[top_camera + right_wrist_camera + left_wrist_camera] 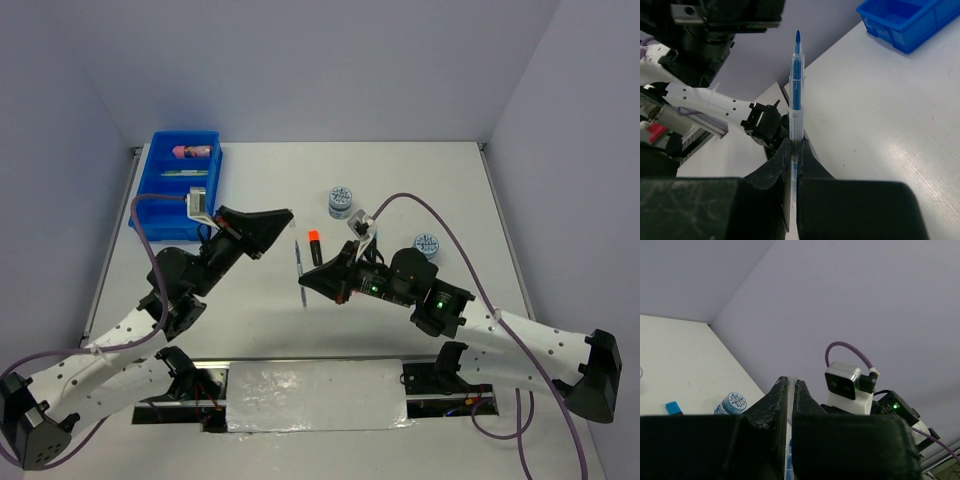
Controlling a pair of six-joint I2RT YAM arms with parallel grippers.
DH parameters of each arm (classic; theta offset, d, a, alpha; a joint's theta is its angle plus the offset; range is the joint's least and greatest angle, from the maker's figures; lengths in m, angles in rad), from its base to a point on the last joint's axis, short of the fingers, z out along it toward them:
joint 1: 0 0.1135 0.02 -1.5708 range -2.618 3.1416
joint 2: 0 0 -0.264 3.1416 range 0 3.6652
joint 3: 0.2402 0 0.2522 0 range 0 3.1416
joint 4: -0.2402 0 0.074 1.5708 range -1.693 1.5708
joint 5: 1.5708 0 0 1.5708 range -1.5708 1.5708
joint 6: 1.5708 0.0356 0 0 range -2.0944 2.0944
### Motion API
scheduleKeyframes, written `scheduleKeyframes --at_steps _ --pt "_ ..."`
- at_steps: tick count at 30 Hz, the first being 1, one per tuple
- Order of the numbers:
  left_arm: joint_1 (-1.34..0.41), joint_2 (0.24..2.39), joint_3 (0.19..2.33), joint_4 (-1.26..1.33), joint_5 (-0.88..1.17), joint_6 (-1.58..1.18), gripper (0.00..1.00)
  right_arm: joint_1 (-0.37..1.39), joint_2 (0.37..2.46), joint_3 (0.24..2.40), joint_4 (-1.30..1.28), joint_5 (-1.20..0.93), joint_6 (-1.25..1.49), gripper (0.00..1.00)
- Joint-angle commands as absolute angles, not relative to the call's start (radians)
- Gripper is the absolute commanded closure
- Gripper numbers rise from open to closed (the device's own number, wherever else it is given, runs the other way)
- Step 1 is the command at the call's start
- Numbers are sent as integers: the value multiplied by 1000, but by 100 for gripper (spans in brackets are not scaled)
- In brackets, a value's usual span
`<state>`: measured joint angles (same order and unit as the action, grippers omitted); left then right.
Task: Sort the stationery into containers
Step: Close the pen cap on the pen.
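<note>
Right now two robot arms are reaching over the white table (450,180), and each one is keeping its two fingers close together. The right gripper (305,285) is pinching one thin blue pen (298,262) tight, and most of the pen is sticking out past the fingertips, with its blue tip pointing toward the other arm. That pen is sitting near the middle of the table, between the two arms. The left gripper (285,214) is hanging a little way from the tray, and its fingers are squeezing a thin pale stick (790,390) with a bit of blue low down; I cannot tell what that stick is. One bright blue tray (165,190) is sitting at the far left corner of the table. Two things are lying inside it: one pink cylinder (193,152) in the farthest slot and one second thin pen (185,172) in the slot next to it. The left arm is covering the near end of the tray, so I cannot count all the slots. At least four things are waiting out on the table. One short black marker (314,247) with an orange cap is lying just beside the blue pen. Two round jars are sitting apart from each other, the first jar (341,201) farther back and the second jar (427,245) more to the right, close to the right arm. One small blue bit (674,408) is also showing on the table in the left wrist view, and it is too small to name
</note>
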<state>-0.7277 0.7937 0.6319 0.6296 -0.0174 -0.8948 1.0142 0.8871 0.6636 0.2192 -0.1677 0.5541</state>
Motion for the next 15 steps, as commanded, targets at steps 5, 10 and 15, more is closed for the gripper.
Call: scheduleKeyframes --at_steps 5,10,15 --pt "-723 810 637 660 34 -910 100 1042 882 736 203 -117 506 100" --pt "-724 822 641 677 66 -919 100 1040 890 744 175 -80 508 100" --pt "-724 825 649 678 83 -919 100 1042 893 750 167 -75 505 100"
